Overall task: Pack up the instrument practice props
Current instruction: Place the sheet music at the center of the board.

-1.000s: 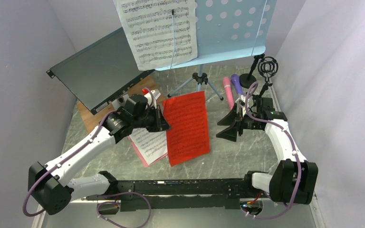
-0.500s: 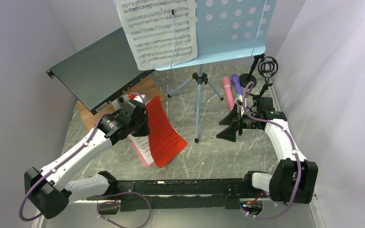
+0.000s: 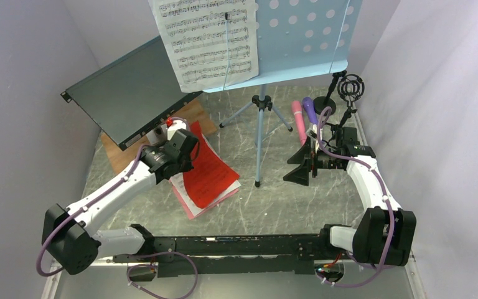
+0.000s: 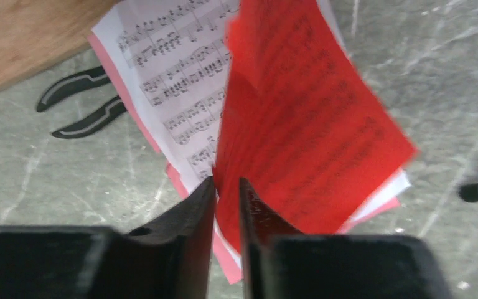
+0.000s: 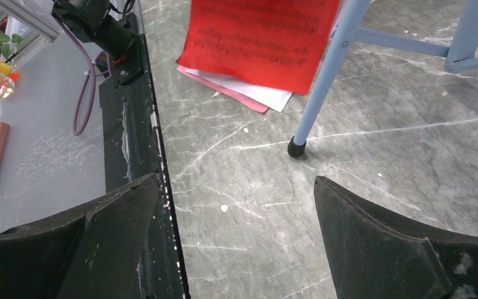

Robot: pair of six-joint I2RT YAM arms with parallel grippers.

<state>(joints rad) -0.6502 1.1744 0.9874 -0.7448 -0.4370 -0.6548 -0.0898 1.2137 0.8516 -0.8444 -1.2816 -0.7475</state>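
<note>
Left gripper (image 4: 227,184): I have it low over the page pile. Its jaws stand a thin slit apart with the near edge of the red page (image 4: 311,124) in the slit. I cannot tell whether the pads pinch it.
Red page: it lies askew on the white page (image 4: 174,81), which sits on the pink page (image 5: 224,89). I judge this is stacking, so the sheets can go up as one.
Right gripper (image 5: 235,184): spread wide and holding nothing. It hovers over bare table (image 3: 299,205), I reckon clear of the pile and ready for the stand.
Music rack (image 3: 299,37): upright on its tripod, with a white score (image 3: 208,40) clipped to it. One leg foot (image 5: 295,146) stands just beside the pile's corner.
Microphones: the pink microphone (image 3: 298,118) and purple microphone (image 3: 310,107) lie side by side beyond the right gripper, near the two mic supports (image 3: 350,90).
Edges: the pile's far side abuts a wooden board (image 4: 25,37) under the dark metal box (image 3: 124,99). Black pliers (image 4: 81,106) lie just beside it.
Open room: there is bare table between the pile and the arm bases. I would pull that way, away from the tripod leg.
</note>
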